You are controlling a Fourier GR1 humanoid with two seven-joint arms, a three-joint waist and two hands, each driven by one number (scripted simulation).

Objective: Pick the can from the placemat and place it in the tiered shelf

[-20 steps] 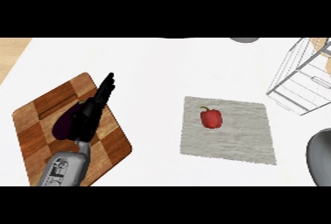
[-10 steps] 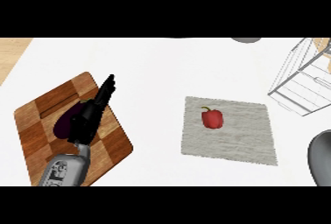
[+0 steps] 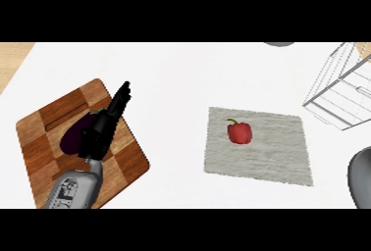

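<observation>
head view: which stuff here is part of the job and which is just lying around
For the job:
placemat
red pepper lying on it, where the can should be; no can shows
tiered shelf, upper right

Just lying about:
cutting board, left
eggplant on that board

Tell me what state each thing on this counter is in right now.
Red pepper: lying on the placemat, untouched.
Placemat: flat on the counter.
Tiered shelf: standing at the right edge, partly cut off.
Left hand: open, fingers straight, over the cutting board.
Eggplant: lying on the board, partly hidden by the hand.
Cutting board: flat, skewed.
</observation>
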